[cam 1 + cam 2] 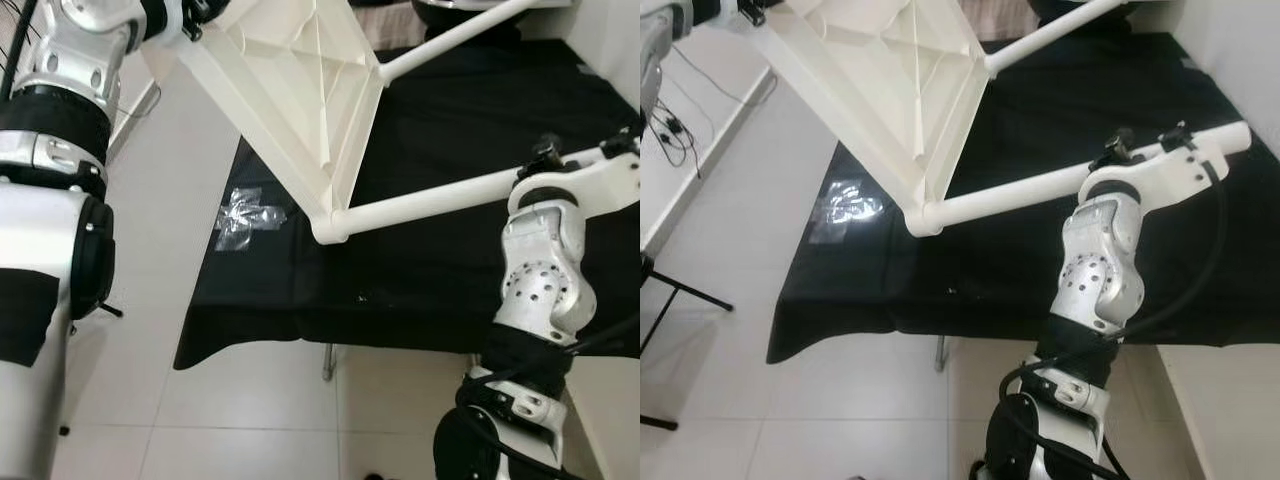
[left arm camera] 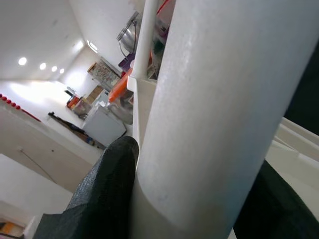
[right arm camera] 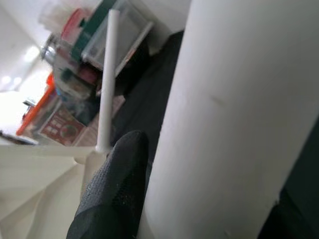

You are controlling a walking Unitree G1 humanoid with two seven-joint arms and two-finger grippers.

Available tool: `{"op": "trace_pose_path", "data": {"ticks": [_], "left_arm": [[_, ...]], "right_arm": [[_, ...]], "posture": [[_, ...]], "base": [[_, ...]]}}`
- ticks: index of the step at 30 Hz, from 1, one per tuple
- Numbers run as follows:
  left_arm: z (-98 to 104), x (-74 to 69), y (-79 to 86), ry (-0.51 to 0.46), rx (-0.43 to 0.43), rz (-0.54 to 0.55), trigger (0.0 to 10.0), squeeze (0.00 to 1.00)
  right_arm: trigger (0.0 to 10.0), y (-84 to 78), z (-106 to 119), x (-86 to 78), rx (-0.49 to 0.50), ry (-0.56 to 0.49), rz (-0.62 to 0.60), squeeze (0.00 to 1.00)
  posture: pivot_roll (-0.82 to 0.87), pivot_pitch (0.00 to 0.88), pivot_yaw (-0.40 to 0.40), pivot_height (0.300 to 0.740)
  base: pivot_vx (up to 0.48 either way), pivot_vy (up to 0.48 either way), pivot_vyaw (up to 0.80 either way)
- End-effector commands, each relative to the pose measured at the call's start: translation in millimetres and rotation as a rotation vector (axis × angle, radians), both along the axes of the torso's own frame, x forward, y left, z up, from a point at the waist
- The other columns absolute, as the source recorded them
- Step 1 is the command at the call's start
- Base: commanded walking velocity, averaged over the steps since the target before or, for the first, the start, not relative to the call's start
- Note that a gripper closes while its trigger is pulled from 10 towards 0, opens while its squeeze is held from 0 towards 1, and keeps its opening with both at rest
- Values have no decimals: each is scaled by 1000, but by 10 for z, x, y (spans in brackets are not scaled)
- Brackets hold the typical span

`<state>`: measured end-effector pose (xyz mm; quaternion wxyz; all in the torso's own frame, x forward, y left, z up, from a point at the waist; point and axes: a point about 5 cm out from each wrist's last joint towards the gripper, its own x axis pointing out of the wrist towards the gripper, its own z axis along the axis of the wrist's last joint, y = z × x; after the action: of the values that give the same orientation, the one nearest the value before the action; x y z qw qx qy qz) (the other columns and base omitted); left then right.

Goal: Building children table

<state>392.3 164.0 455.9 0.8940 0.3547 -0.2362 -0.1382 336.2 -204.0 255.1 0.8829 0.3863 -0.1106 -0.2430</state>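
The right gripper is clamped around a white table leg, one black finger pressed against the tube's side. The left gripper grasps another white leg the same way, a black finger against it. The white tabletop is held tilted in the air, ribbed underside showing, above the left edge of a black cloth-covered surface. On that cloth, beside the tabletop's lower corner, are crossed strips of clear tape. A third leg juts from the tabletop over the cloth.
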Motion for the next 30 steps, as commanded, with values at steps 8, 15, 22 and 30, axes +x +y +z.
{"op": "trace_pose_path", "data": {"ticks": [8, 15, 22, 30], "left_arm": [[705, -363, -592, -208, -287, -300, 10000, 1000], [708, -396, -687, -213, -304, -390, 10000, 1000], [713, -469, -738, -226, -252, -519, 10000, 1000], [711, -561, -756, -198, -229, -703, 10000, 0]], "right_arm": [[10000, 687, -1292, 148, 3, 647, 297, 0], [10000, 473, -1313, 205, 7, 650, 210, 0], [10000, 255, -1410, 257, 4, 685, 132, 0], [10000, 11, -1686, 188, -91, 794, 109, 0]], "posture": [[38, 138, 97, 740], [44, 142, 95, 740], [59, 140, 79, 740], [66, 141, 77, 740]], "base": [[0, 0, 0], [0, 0, 0], [0, 0, 0], [0, 0, 0]]}}
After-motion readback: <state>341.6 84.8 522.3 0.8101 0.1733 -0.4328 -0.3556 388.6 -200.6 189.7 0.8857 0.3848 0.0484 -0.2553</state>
